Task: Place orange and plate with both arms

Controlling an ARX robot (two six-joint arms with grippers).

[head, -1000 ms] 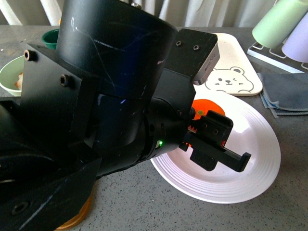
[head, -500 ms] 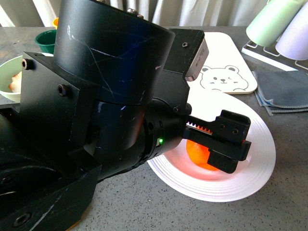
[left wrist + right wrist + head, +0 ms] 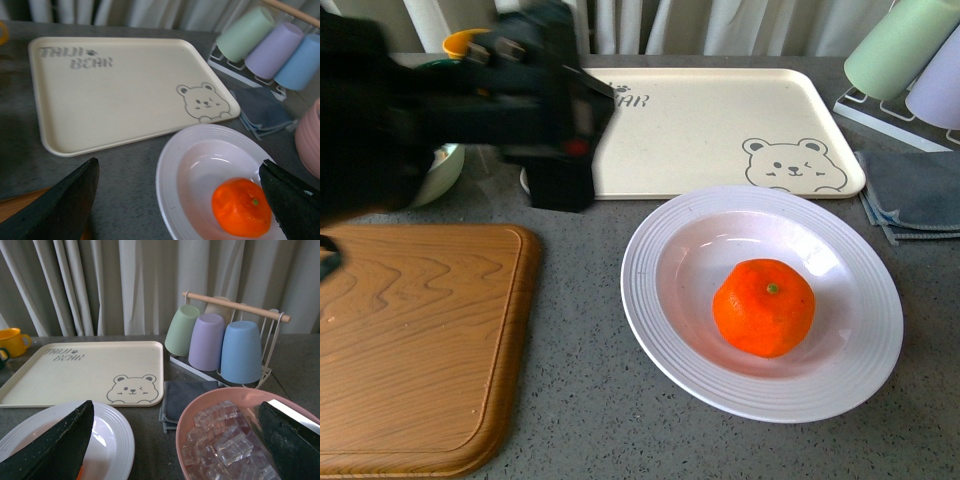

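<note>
The orange (image 3: 764, 307) lies in the well of the white ridged plate (image 3: 865, 365), stem dot up, with nothing touching it. My left gripper (image 3: 560, 150) is a dark blur at the far left, above the tray's corner and well clear of the plate. In the left wrist view my left gripper (image 3: 179, 162) is open and empty, with the orange (image 3: 241, 207) and plate (image 3: 167, 172) below and between its fingers. My right gripper (image 3: 175, 405) is open and empty over the pink bowl's near rim. The plate's edge (image 3: 115, 435) lies beside one of its fingers.
A cream bear tray (image 3: 720, 120) lies behind the plate. A wooden board (image 3: 410, 340) lies at the left. A rack of cups (image 3: 910, 50) and a grey cloth (image 3: 915, 195) are at the right. A pink bowl (image 3: 210, 402) of ice cubes sits under my right gripper. A pale green bowl (image 3: 440, 170) is partly hidden by the left arm.
My left arm, which filled the front view with its gripper over the plate, has drawn back to the far left. The orange now lies uncovered in the plate.
</note>
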